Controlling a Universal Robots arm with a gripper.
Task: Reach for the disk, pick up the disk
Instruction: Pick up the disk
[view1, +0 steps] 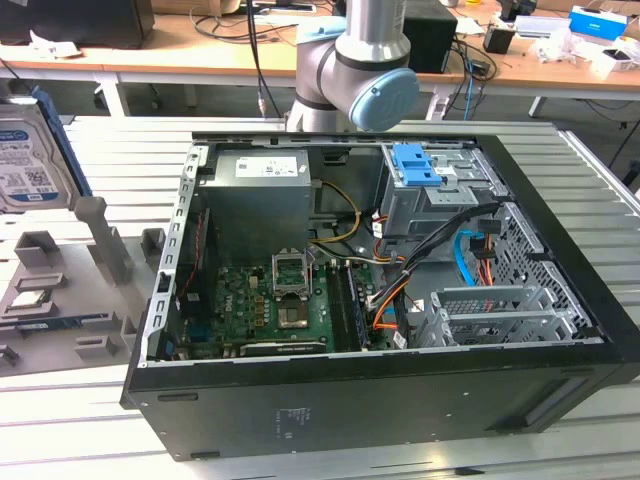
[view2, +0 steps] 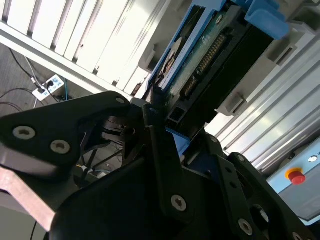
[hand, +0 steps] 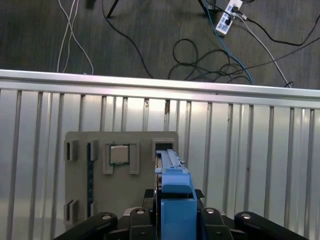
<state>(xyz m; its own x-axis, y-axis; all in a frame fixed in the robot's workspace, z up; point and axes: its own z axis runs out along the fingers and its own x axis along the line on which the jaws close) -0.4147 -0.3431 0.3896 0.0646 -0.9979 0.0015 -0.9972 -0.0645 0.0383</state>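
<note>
open computer case (view1: 380, 400) on the exterior view's right of grey holder (hand: 85, 195) | disk (hand: 169, 159) is held edge-up in the air above the holder | gripper (hand: 173, 194) straddles it over the holder, clamped | chip (hand: 119, 154) in holder, near disk | risk: skewed hold on blue rail (hand: 177, 210) could jam or drop disk

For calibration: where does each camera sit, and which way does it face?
Exterior view: off the arm, looking down into the computer case; an arm joint shows.
First wrist view: on the arm, facing down at the disk edge-on; gripper shows.
Second wrist view: on the arm, close along the disk; gripper shows.
Shared: all three show the disk.
</note>
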